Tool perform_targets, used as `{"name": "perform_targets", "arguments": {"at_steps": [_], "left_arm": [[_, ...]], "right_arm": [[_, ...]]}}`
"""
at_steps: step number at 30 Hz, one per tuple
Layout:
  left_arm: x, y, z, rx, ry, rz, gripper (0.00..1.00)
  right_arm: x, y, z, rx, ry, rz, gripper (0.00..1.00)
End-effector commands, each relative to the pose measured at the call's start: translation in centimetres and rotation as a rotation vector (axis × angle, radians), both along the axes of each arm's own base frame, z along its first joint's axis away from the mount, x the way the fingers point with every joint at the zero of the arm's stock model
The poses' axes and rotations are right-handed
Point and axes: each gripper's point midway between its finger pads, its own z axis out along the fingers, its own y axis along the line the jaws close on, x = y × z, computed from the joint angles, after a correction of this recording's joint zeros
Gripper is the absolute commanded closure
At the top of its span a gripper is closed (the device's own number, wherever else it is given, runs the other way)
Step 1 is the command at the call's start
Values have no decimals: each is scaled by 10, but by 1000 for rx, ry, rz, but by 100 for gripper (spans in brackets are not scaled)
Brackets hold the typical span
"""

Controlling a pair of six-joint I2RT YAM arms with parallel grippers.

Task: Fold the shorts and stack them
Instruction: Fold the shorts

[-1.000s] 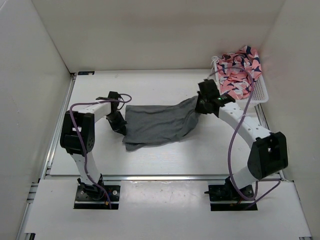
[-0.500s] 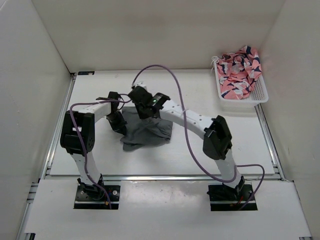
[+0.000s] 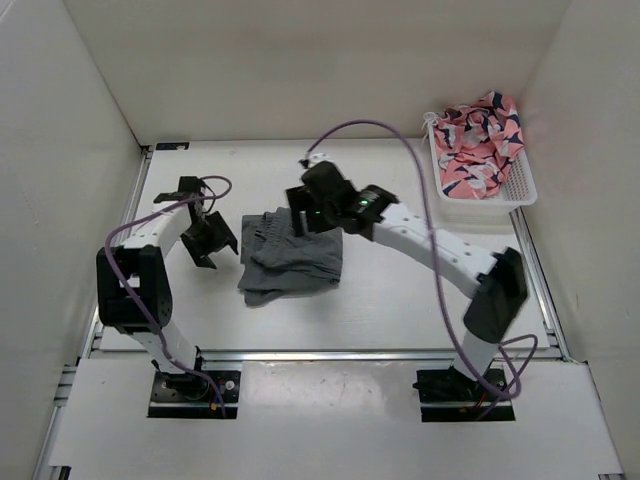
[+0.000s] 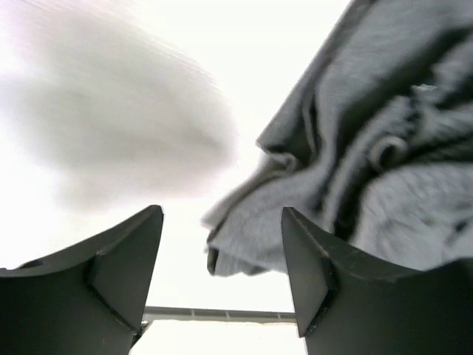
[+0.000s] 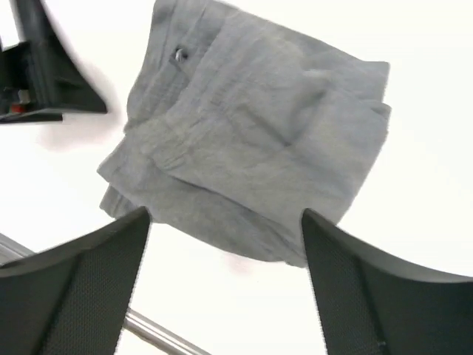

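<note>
**Top external view.** Shorts (image 3: 292, 262): grey, folded into a compact, rumpled bundle, lying on the table (image 3: 400, 300) left of centre. Left gripper (image 3: 210, 240): just beside the bundle's left edge and apart from it, jaws parted, nothing held. Right gripper (image 3: 308, 212): above the bundle's far edge; how its jaws stand cannot be told here. White basket (image 3: 522, 188): far right corner, holding a pink patterned cloth (image 3: 478, 140).

**Left wrist view.** Left gripper (image 4: 222, 274): jaws wide apart and empty. Shorts (image 4: 369, 163): ahead and to the right, a crumpled edge near the gap but not between the fingers.

**Right wrist view.** Right gripper (image 5: 223, 222): jaws spread wide, gripping nothing. Shorts (image 5: 251, 133): flat on the table below, clear of both fingers.
</note>
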Motion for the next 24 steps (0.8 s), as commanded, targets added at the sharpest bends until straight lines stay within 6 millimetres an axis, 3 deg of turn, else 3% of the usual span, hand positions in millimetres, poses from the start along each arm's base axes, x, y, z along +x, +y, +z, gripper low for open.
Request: {"name": "perform_targets", "arguments": {"at_steps": [1,4,6,7,8,10,11,13,14,16,17,21,23,24], "left_arm": [[18,0,49,30,-143,-50,27],[36,-26,76,49,-215,-151,27],[44,-40,82,68,-219,-205,21],[49,-45,70,94,-182,-222,17],[56,-58,77,107,-189,-258,15],[67,-64,69,155,-173,-286,11],[73,-72,53,171,-140,-307,11],[90,-77,56,192,-160,-308,11],[92,-83,42,196,-131,-325,11],[104,-90,39,178,-136,-328,11],[104,-97,27,170,-109,-345,11],[103,-109,9,110,-73,-373,20],[103,-109,9,110,-73,-373,40],[105,-110,22,106,-103,-371,48]], "right_arm": [[6,-38,12,89,-4,-118,26],[2,-76,-21,69,84,-207,30],[-5,-86,-26,81,102,-227,31],[-8,-96,-39,64,126,-252,31],[-9,-103,-43,57,132,-263,30],[-12,-111,-44,64,137,-283,29],[-17,-115,-50,57,151,-290,29],[-17,-120,-51,61,155,-306,29],[-19,-122,-52,60,157,-306,29],[-20,-124,-50,62,154,-319,29],[-20,-128,-51,55,160,-329,29],[-20,-132,-49,49,154,-336,29],[-18,-134,-49,50,154,-346,29],[-17,-136,-49,41,145,-345,29]]}}
